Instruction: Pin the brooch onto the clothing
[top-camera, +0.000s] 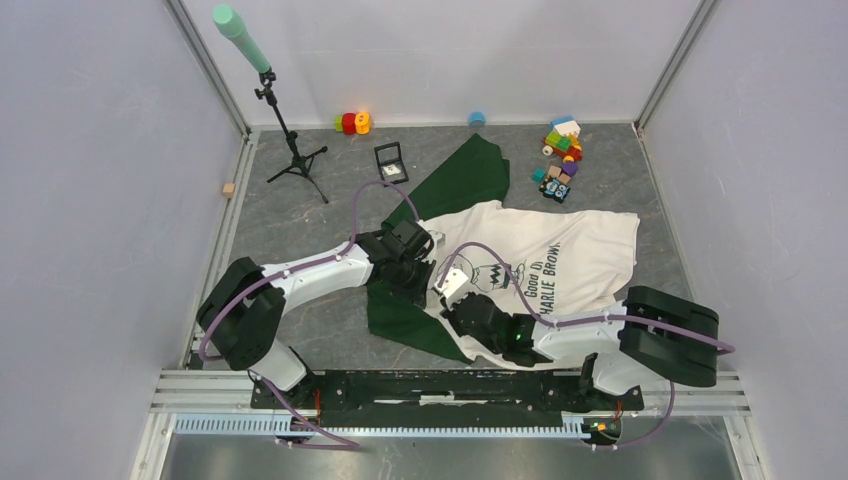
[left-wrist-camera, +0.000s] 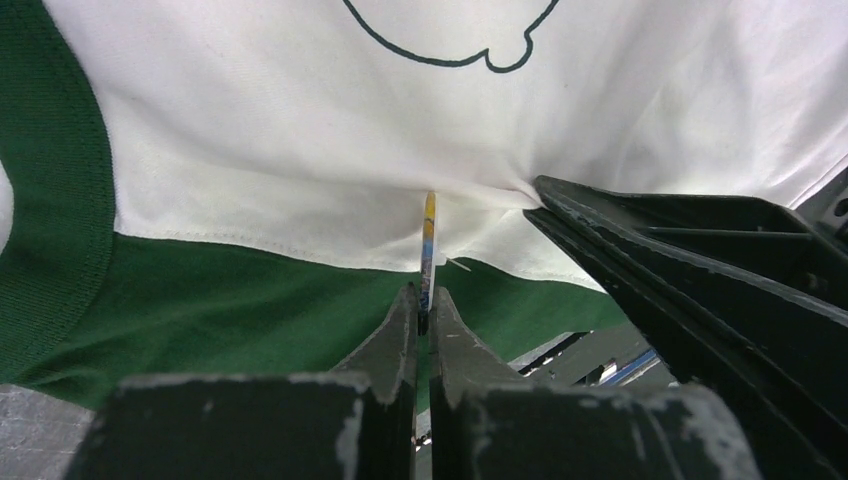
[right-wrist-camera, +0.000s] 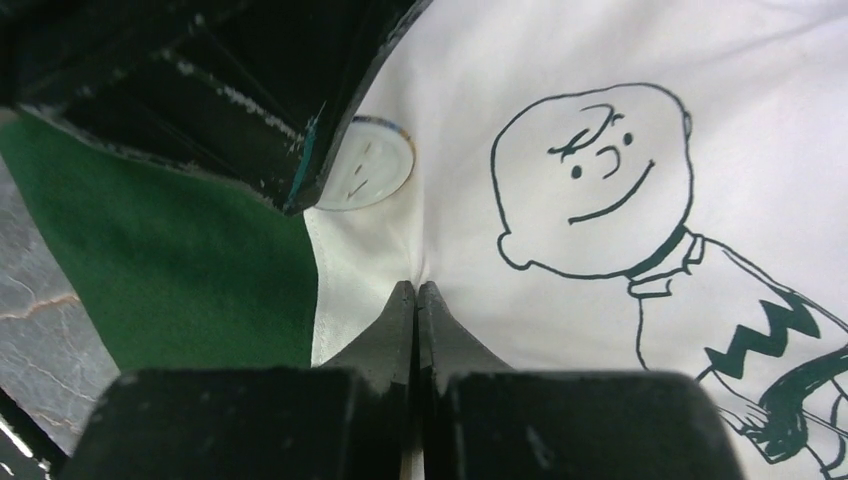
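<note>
The cream-white T-shirt (top-camera: 585, 250) with green sleeves lies spread on the table, print side up. My left gripper (left-wrist-camera: 423, 295) is shut on the brooch (left-wrist-camera: 428, 240), a thin disc seen edge-on, with its far edge against the white cloth just above the green sleeve seam. In the right wrist view the brooch (right-wrist-camera: 365, 175) shows a pale round face beside the left gripper's fingers (right-wrist-camera: 250, 100). My right gripper (right-wrist-camera: 415, 287) is shut on a pinch of white cloth close below the brooch, left of the cartoon boy (right-wrist-camera: 600, 180). Both grippers (top-camera: 425, 262) (top-camera: 455, 300) meet at the shirt's left shoulder.
A small black square box (top-camera: 391, 162) with white lining sits open behind the shirt. A tripod with a green-topped pole (top-camera: 285, 130) stands at the back left. Coloured toy blocks (top-camera: 560, 150) and small toys (top-camera: 352, 122) lie along the back wall.
</note>
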